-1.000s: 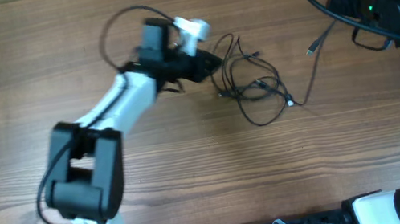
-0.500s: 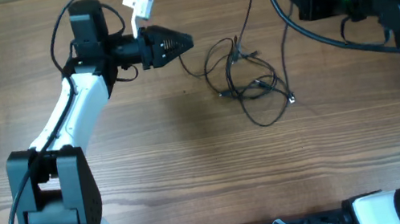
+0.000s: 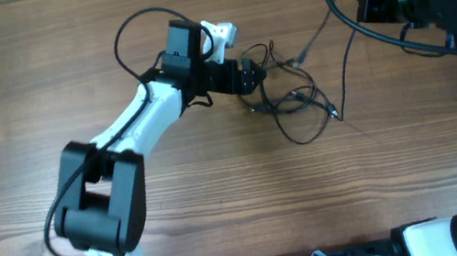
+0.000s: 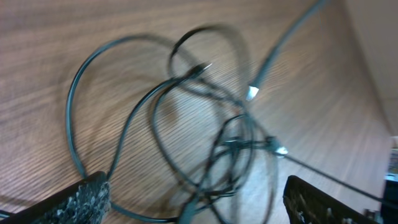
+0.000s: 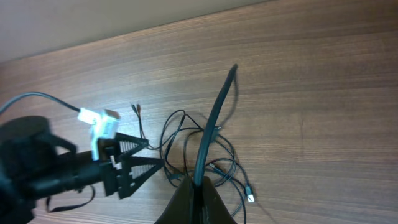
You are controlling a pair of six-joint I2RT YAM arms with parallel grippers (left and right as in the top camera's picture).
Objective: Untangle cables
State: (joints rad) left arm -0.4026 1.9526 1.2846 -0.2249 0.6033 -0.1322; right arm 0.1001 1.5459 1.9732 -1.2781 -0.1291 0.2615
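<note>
The cables (image 3: pixel 289 92) are thin black cords lying in a loose tangle of loops on the wooden table (image 3: pixel 223 203). My left gripper (image 3: pixel 255 75) is open at the tangle's left edge. In the left wrist view its fingertips (image 4: pixel 81 199) stand wide apart over the blurred loops (image 4: pixel 205 124), holding nothing. My right gripper (image 5: pixel 198 183) is shut on one cable strand (image 5: pixel 214 118) that rises from between its jaws. In the overhead view this gripper (image 3: pixel 361 2) is at the far right, with thin strands (image 3: pixel 344 67) leading down to the tangle.
Small silver-tipped plugs (image 4: pixel 252 93) lie among the loops, and another plug (image 5: pixel 250 198) lies at the tangle's near edge. Thick black arm wires (image 3: pixel 348 10) hang by the right arm. A white camera mount sits on the left wrist.
My left gripper has opened and swung from the upper left back down to the tangle's edge. The right gripper has shifted slightly right, its strand still clamped.
</note>
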